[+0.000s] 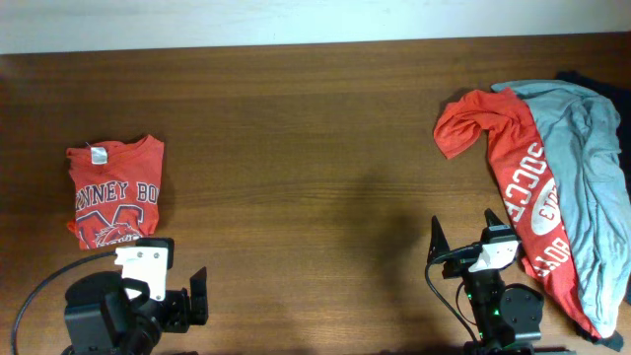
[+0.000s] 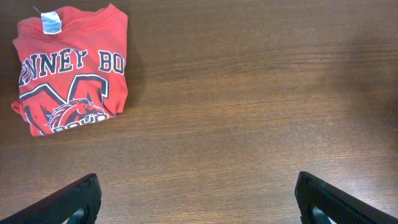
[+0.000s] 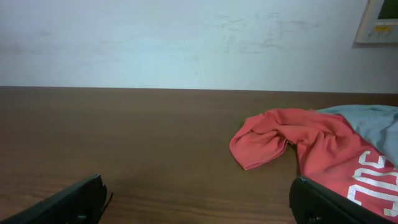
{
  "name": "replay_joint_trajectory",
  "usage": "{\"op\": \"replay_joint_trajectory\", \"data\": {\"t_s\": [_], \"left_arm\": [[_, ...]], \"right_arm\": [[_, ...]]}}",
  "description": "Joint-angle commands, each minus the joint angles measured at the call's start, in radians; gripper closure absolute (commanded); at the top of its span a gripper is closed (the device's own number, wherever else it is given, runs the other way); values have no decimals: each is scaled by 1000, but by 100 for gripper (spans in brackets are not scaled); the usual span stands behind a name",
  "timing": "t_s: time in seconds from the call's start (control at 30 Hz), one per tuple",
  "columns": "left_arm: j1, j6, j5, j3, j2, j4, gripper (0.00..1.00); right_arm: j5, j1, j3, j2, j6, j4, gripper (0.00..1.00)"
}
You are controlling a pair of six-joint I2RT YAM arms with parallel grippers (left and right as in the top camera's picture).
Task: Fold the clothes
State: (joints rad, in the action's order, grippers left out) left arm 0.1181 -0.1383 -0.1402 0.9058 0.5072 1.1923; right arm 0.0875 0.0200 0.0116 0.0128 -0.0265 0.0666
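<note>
A folded red shirt with white lettering lies at the table's left; it also shows in the left wrist view. A pile of unfolded clothes lies at the right: a red soccer shirt and a grey shirt over it. The right wrist view shows the red shirt and the grey one. My left gripper is open and empty near the front edge, below the folded shirt. My right gripper is open and empty, just left of the pile.
A dark garment peeks out behind the pile at the far right. The brown wooden table stretches between the two shirts. A white wall stands behind the table.
</note>
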Motion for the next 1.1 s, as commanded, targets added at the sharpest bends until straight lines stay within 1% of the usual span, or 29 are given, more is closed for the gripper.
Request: {"op": "replay_joint_trajectory", "data": {"t_s": [0.0,0.43,0.53,0.6,0.7,0.77,0.87,0.97,1.07], "left_arm": [[0,-16,7,-1,-7,-1,0],[0,-16,7,-1,-10,-2,0],[0,-16,7,-6,-47,-3,0],[0,-16,33,-14,-75,-6,0],[0,-16,25,-70,-125,-42,0],[-1,-16,25,-135,-164,-95,0],[-10,-16,21,-270,-247,-262,0],[-33,-9,4,-465,-354,-513,0],[-46,-8,-36,-607,-426,-706,0]], "right_arm": [[2,-1,-6,-6,-4,4,1],[2,-1,-6,-6,-4,4,1],[2,-1,-6,-6,-4,4,1],[2,-1,-6,-6,-4,4,1],[2,-1,-6,-6,-4,4,1],[2,-1,-6,-6,-4,4,1],[2,-1,-6,-6,-4,4,1],[2,-1,-6,-6,-4,4,1],[2,-1,-6,-6,-4,4,1]]}}
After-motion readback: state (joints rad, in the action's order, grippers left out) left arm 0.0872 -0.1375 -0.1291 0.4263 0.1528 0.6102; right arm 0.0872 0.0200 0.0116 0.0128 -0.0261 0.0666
